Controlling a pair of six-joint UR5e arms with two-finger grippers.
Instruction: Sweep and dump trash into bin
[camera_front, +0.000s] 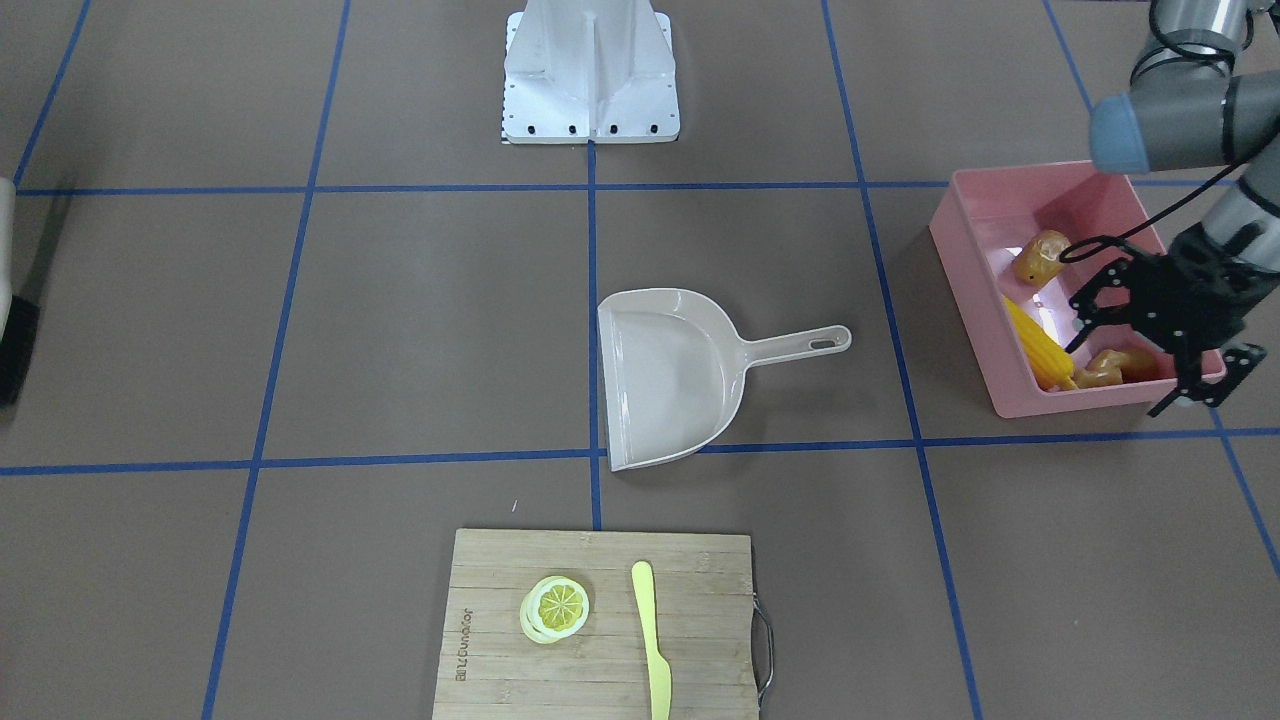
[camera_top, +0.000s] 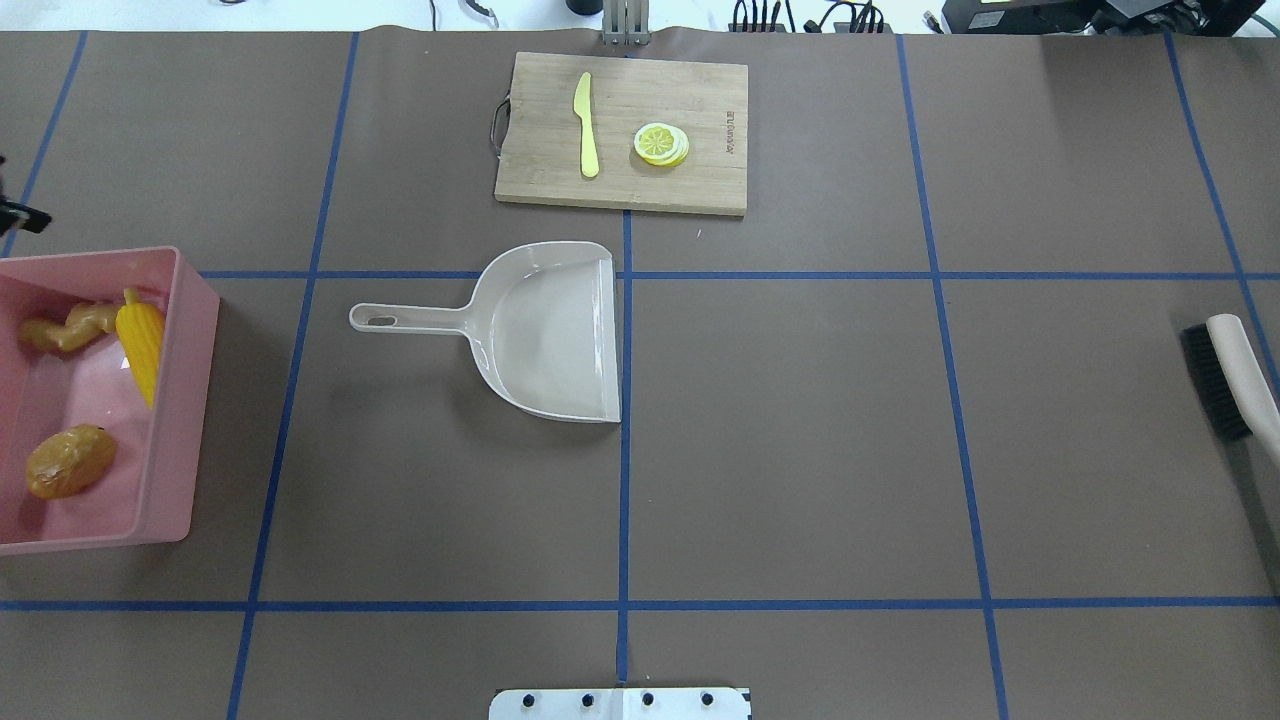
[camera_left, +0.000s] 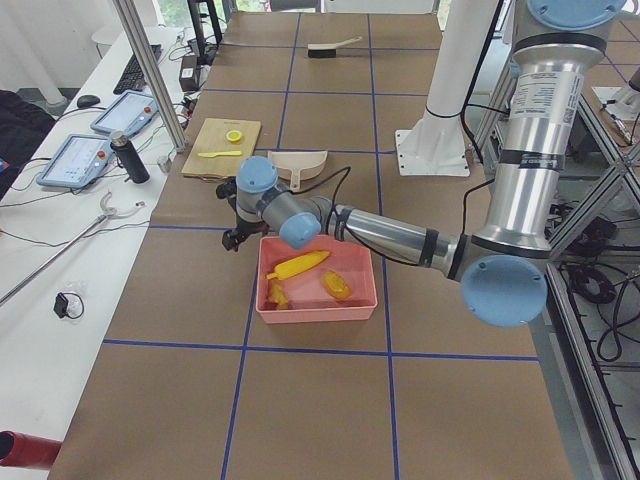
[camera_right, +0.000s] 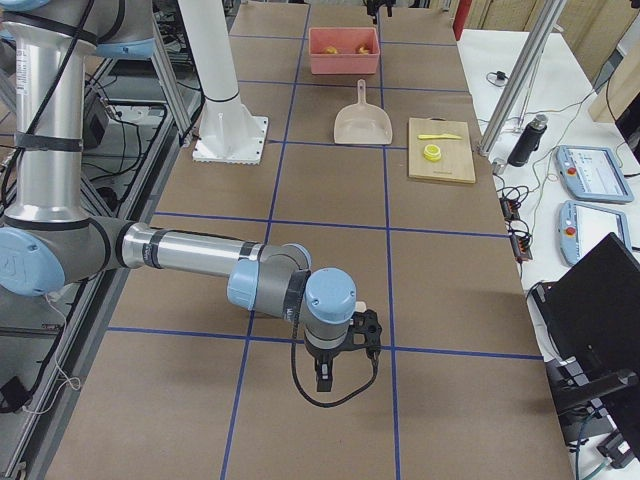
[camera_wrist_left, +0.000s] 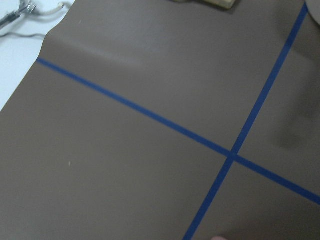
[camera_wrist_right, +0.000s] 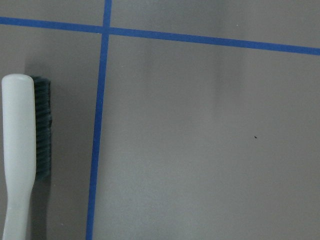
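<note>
Left end effector (camera_front: 1140, 335), released and empty, hangs just beside the bin (camera_front: 1080, 398) holding corn (camera_front: 1035, 345), ginger (camera_front: 1105, 368) and potato (camera_front: 1040, 257).

Only txt: engraved brand on cutting board (camera_front: 700, 600), prob. "Joyoung", rest unreadable.

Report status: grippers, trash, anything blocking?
Left gripper open, empty, by bin. Right gripper open, empty. Corn, ginger, potato all binned. Dustpan empty, no obstruction seen.
</note>
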